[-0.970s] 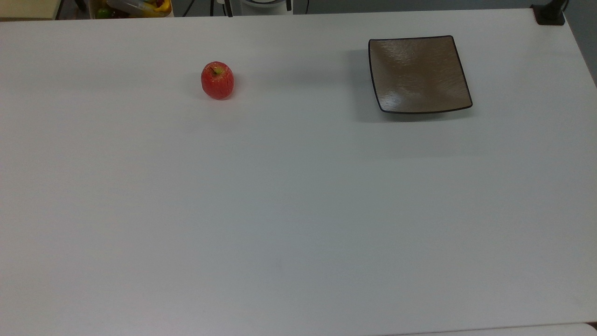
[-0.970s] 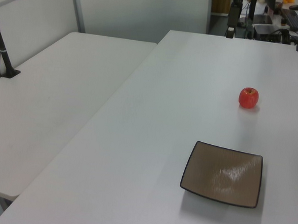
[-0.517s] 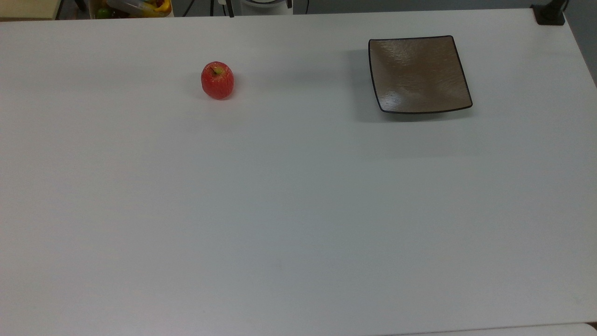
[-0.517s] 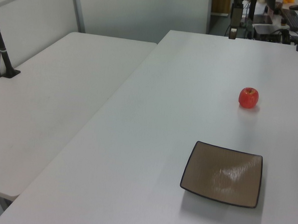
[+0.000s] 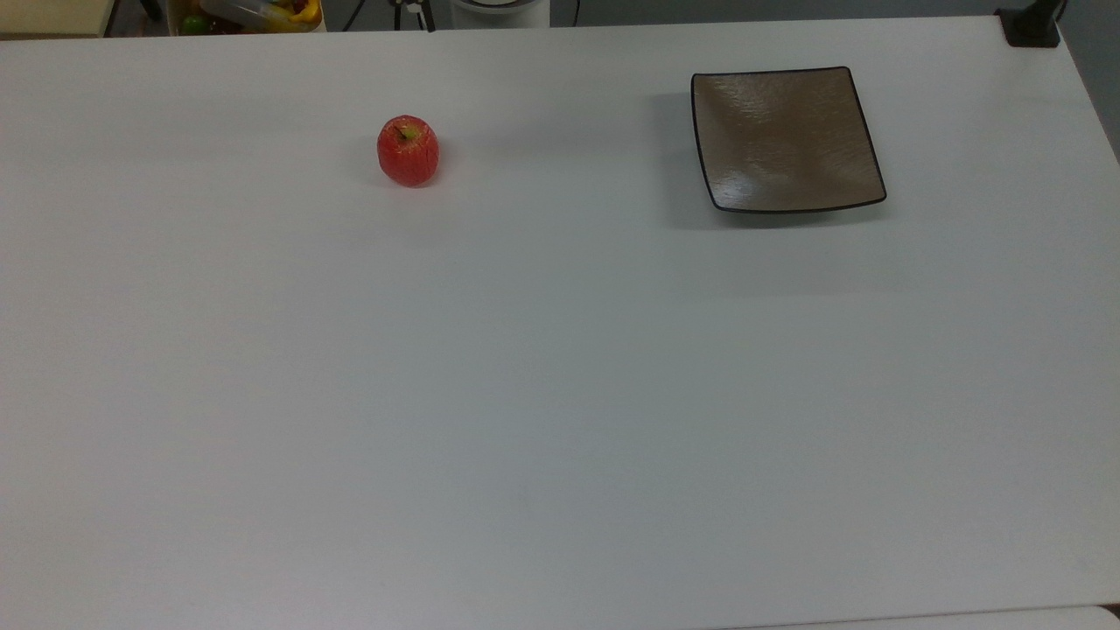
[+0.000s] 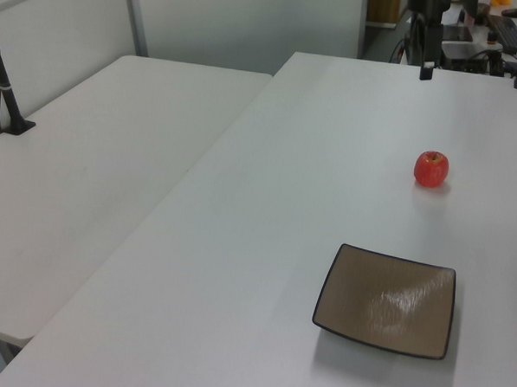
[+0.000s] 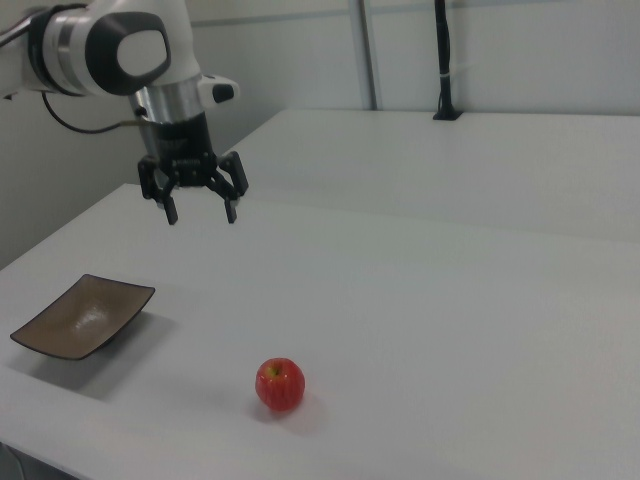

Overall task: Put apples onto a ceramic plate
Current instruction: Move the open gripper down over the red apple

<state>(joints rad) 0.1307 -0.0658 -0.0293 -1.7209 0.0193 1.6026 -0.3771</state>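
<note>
A small red apple (image 5: 408, 150) stands alone on the white table, towards the top view's left. The apple (image 6: 431, 169) is well apart from the square brown ceramic plate (image 5: 787, 140), which holds nothing. In the right view the apple (image 7: 280, 384) is near the front edge and the plate (image 7: 82, 315) lies at the right view's left. My gripper (image 7: 202, 214) hangs open above the table, behind the plate and apple, with nothing between its fingers. In the left view the gripper (image 6: 427, 71) hangs at the far table edge, beyond the apple.
A second white table (image 6: 96, 150) adjoins in the left view, with a black pole (image 6: 4, 85) clamped on it. A bin of coloured items (image 5: 254, 13) sits past the top view's upper edge. A black clamp (image 5: 1032, 26) holds the table's corner.
In the left view my gripper has moved right and lower, nearer to the apple. The apple and the plate have not moved.
</note>
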